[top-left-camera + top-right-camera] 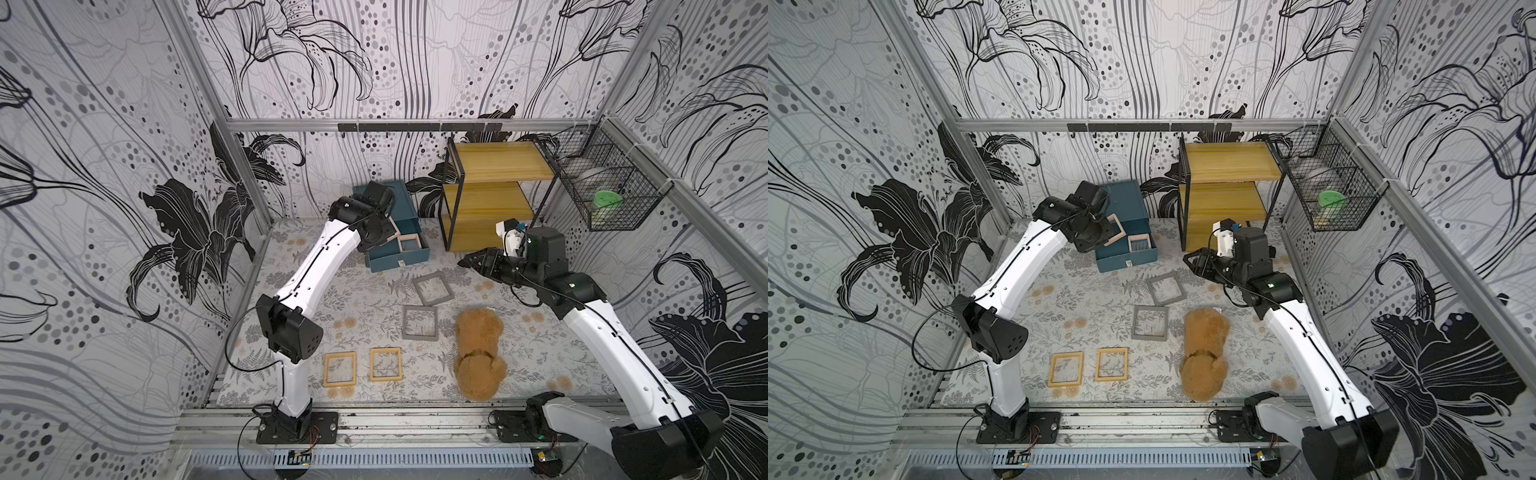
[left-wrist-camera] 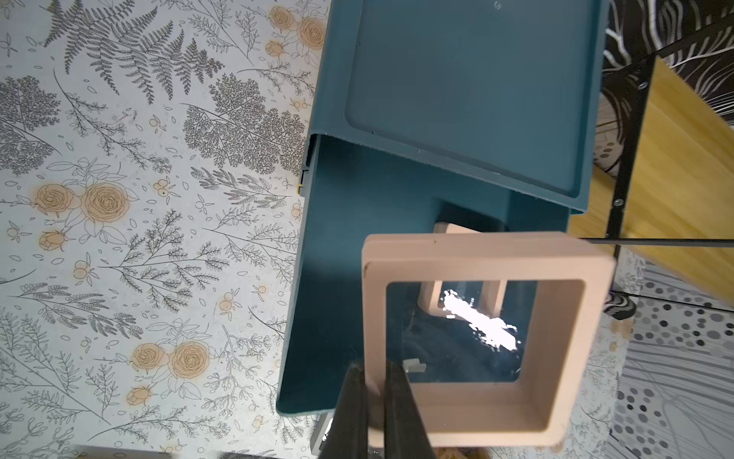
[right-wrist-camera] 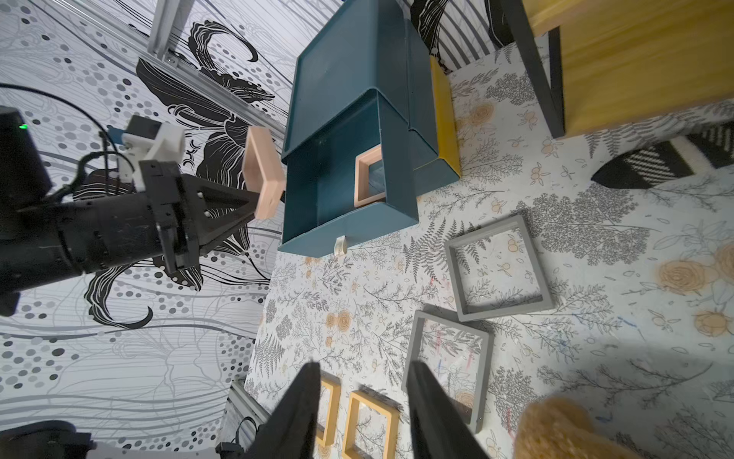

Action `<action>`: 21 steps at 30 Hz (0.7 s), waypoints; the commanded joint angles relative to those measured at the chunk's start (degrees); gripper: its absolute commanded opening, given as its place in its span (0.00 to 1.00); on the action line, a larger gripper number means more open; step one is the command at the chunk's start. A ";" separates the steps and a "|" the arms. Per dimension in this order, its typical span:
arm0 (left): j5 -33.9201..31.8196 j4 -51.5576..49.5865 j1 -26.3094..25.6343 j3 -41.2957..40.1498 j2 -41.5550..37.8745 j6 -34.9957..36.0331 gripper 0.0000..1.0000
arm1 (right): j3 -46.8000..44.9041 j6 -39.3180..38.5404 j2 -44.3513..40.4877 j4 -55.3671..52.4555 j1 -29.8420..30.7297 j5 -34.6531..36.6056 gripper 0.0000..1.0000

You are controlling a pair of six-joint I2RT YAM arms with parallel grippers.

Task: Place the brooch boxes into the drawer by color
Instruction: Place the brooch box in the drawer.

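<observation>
**Left arm: pink box gripped at the open drawer**

Left gripper point(image 2: 371, 371) is clamped on one edge of a pink brooch box point(image 2: 488, 258), held tilted by the side wall of the open drawer point(image 3: 337, 190) of the teal chest point(image 1: 405, 199). A second pink box point(image 3: 362, 183) is seen lying inside.

Right gripper point(image 3: 362, 365) is held open and empty above the floral mat point(image 1: 332, 299). Laid on the mat: grey boxes point(image 1: 433, 288) point(image 1: 420, 323), yellow-tan boxes point(image 1: 340, 369) point(image 1: 386, 364), teddy bear point(image 1: 478, 353).

The cell is enclosed by lily-print walls point(image 1: 104, 166).

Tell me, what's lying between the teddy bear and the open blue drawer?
One grey brooch box lies close to the drawer, another grey brooch box beside the teddy bear. Both top views show them flat on the mat.
</observation>
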 commanded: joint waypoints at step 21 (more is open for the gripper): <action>-5.91 -2.05 -0.22 3.48 8.64 9.05 0.00 | 0.11 0.20 -3.52 0.72 -0.21 -0.94 0.42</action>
